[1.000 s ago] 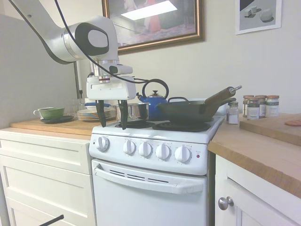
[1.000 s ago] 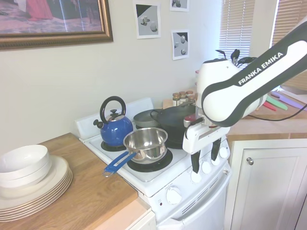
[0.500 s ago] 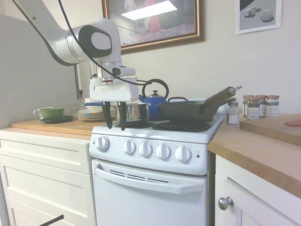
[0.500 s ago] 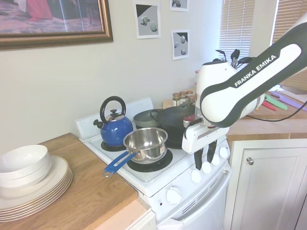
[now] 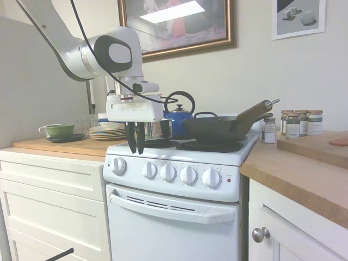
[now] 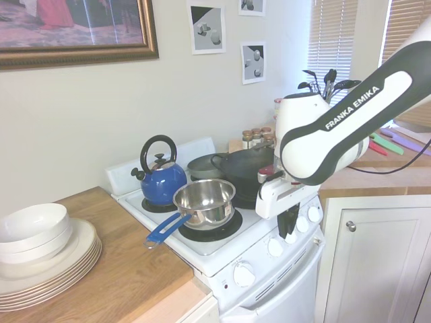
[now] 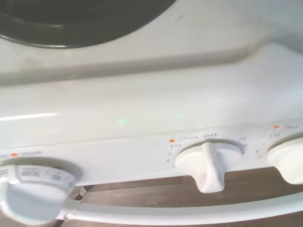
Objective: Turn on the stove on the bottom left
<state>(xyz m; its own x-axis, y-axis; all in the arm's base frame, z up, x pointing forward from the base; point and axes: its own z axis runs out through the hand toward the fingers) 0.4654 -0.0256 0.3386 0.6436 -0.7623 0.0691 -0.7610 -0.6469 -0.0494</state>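
The white stove [image 5: 163, 156] stands in the middle of the counter run, with a row of round white knobs [image 5: 168, 172] and a red indicator light [image 5: 229, 180] on its front panel. My gripper [image 5: 136, 145] hangs point-down at the stove's front edge, just above the gap between the leftmost knob [image 5: 118, 166] and the second knob [image 5: 149, 169]. Its fingers are partly open with nothing between them. From the other side the gripper [image 6: 288, 225] shows in front of the knob row [image 6: 275, 247]. In the wrist view a knob [image 7: 208, 161] sits under an OFF mark.
On the burners stand a steel pot [image 6: 204, 200] with a blue handle, a blue kettle [image 5: 177, 117] and a black wok [image 5: 217, 128]. Stacked plates [image 6: 40, 259] and a green cup [image 5: 58, 130] sit on the left counter. Spice jars [image 5: 298, 123] stand at right. The oven handle [image 5: 174, 209] juts out below.
The fingers have closed from wide open to partly open. The gripper has shifted right along the stove's front edge and slightly down.
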